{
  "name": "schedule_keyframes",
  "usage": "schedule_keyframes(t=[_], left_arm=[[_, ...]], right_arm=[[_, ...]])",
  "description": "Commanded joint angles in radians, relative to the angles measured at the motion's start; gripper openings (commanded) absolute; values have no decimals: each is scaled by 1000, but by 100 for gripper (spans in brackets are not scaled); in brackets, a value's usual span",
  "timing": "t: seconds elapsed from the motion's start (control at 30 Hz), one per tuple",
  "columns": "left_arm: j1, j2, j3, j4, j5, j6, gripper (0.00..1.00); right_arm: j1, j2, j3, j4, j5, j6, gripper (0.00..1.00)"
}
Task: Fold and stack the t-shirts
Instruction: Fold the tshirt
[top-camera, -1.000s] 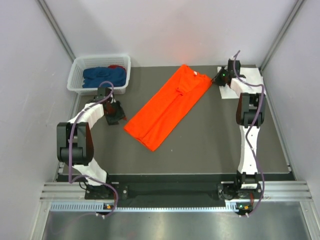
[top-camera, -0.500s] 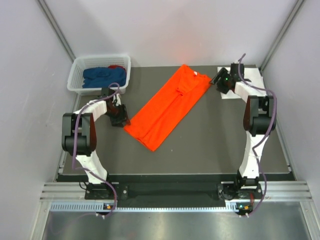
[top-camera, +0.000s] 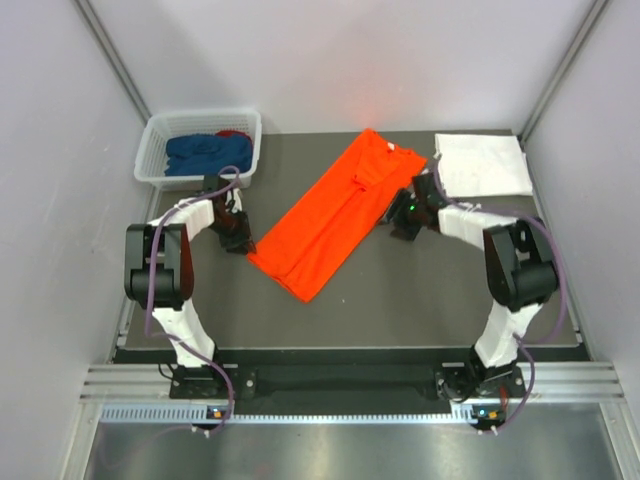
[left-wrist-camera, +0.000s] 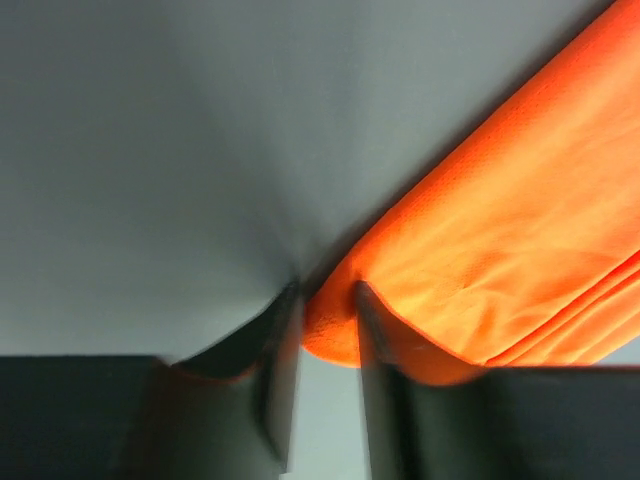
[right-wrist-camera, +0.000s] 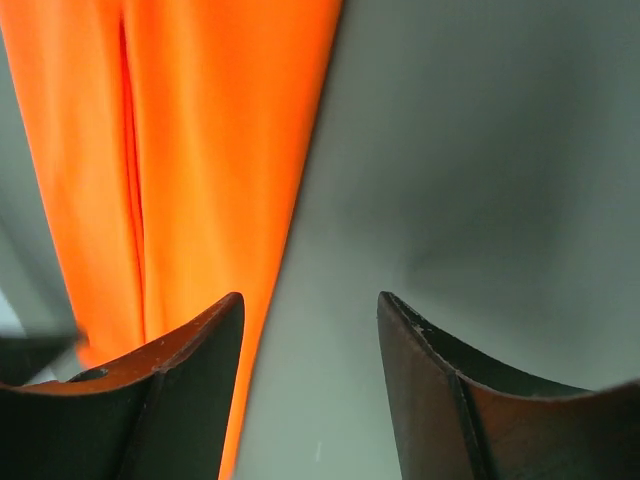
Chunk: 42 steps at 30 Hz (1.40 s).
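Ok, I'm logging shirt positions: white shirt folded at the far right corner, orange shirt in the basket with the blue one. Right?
Not quite: the top view shows the orange shirt lying on the table, outside the basket. The white shirt is folded at the far right corner, and the blue shirt is in the basket.

No readable text anywhere in these views: no labels, brand marks, numbers or signs that I can make out on anything
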Motion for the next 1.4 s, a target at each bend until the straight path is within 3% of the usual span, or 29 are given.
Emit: schedule_keyframes(t=[0.0,0.03,0.07,0.17,0.43,0.67,1.37], left_arm=[[2,8,-7,-34,-11,15,29],[2,7,-7,-33,-13,12,24],[2,8,-7,-39,-11,10,11],[2,4,-10,-51,6,10,0],[2,1,-25,-52,15,4,0],[2,5,-25,-56,15,-2,0],[2,28,-24,-66,40,-16,0]], right_arm=[[142,-170,-135,64,34,141,55],[205,-202,-158,69,45,197,54],[233,-213,-187,74,64,219,54],[343,-250,-213,51,123,306,54],[619,-273,-224,0,279,559,55],[747,-202,-181,-43,333,682,50],[801,-61,-75,-118,379,745,46]])
